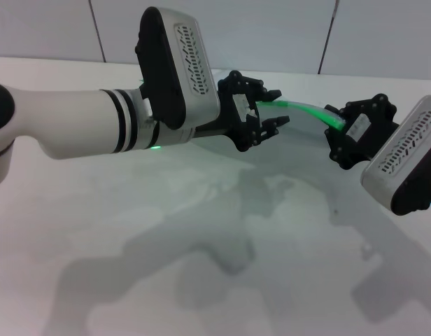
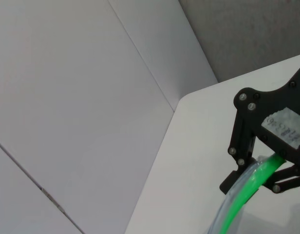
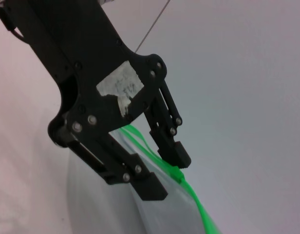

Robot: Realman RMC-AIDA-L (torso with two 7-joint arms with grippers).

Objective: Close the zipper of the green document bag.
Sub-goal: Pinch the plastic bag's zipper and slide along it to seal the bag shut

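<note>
Left gripper [image 1: 266, 112] half open around the zipper [image 1: 299, 106], slider between its fingers, not pinched. Right gripper [image 1: 336, 129] clamps the bag's [image 3: 116, 204] green edge, bag lifted off the table [image 1: 131, 231].

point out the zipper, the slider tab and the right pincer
zipper [image 1: 310, 110]: head view, green strip midway between the two pincers.
slider tab [image 3: 177, 174]: right wrist view, small green tab on the strip.
right pincer [image 2: 259, 170]: left wrist view, black fingers closed on the strip's end.
</note>
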